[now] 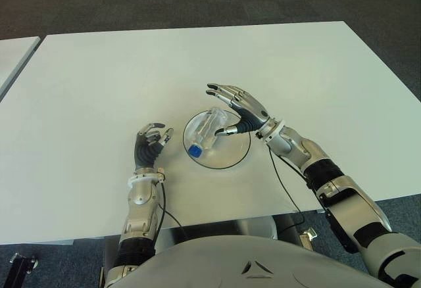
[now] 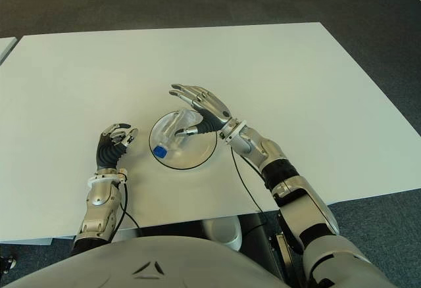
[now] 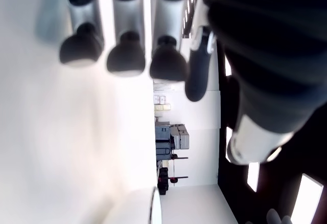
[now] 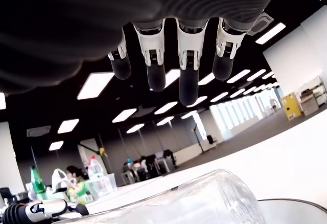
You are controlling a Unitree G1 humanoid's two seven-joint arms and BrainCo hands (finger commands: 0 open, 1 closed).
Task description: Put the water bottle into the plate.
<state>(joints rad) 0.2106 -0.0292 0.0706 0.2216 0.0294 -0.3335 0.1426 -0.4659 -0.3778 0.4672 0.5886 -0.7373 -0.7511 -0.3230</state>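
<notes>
Right hand hovers with fingers spread and holding nothing just above the water bottle, which lies on its side in the plate on the white bench, while the left hand, fingers loosely curled and empty, shows left of the plate.

an open-plan office. rows of ceiling light panels run overhead, and dark carpet tiles lie at twelve o'clock beyond the white table.
</notes>
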